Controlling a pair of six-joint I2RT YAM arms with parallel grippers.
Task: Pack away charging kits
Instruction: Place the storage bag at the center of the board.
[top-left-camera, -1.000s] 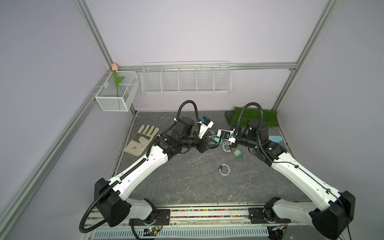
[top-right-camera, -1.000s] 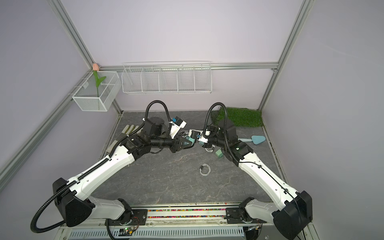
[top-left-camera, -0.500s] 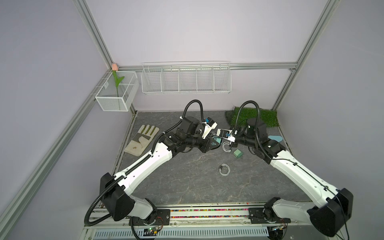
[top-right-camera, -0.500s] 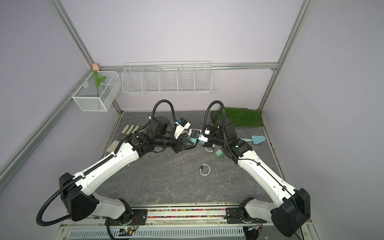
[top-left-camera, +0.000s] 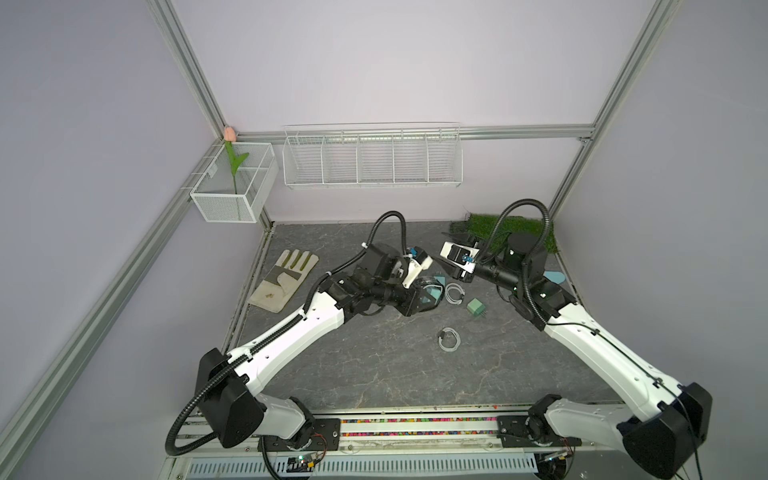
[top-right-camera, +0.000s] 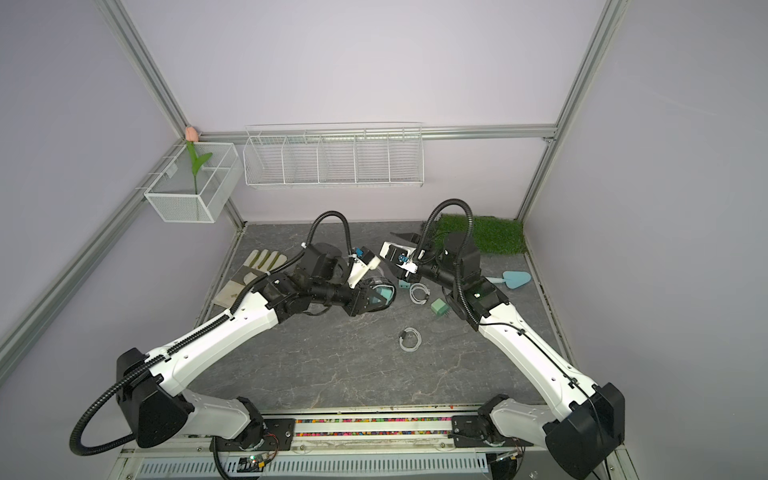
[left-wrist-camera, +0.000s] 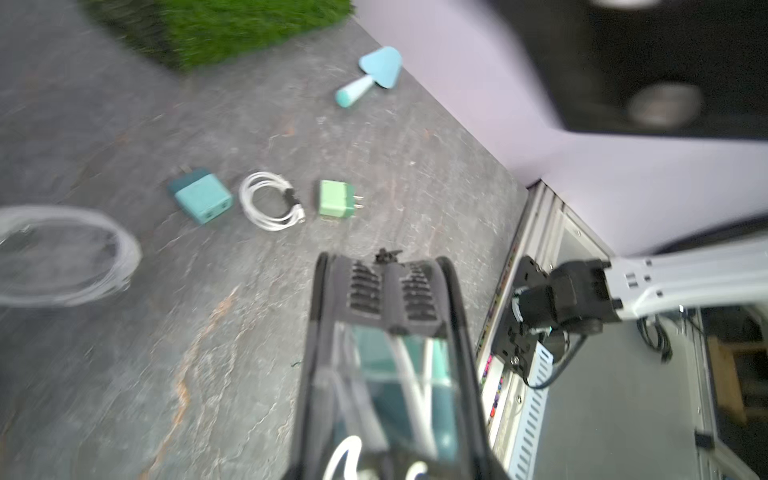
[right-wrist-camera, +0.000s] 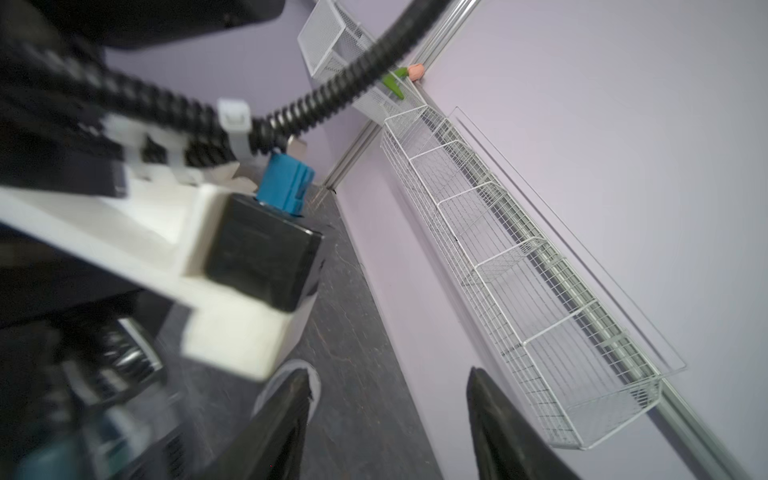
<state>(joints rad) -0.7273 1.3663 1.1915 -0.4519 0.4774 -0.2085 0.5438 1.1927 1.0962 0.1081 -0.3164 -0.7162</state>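
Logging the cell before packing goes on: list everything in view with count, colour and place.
plug adapter: 1, green, on the table
plug adapters: 2, teal, one on the table, one inside the held case
cable coils: 2, white, loose on the table
black-rimmed case: 1, clear-sided, in the left end effector
oval case: 1, whitish, table, blurred
trowel: 1, light blue, right edge
glove: 1, beige, left edge
grass mat: 1, green, back right corner
wire rack: 1, white, back wall
mesh basket: 1, white, left wall, holding a tulip
end effectors: 2, black; left one shut on the case, right end effector open, empty
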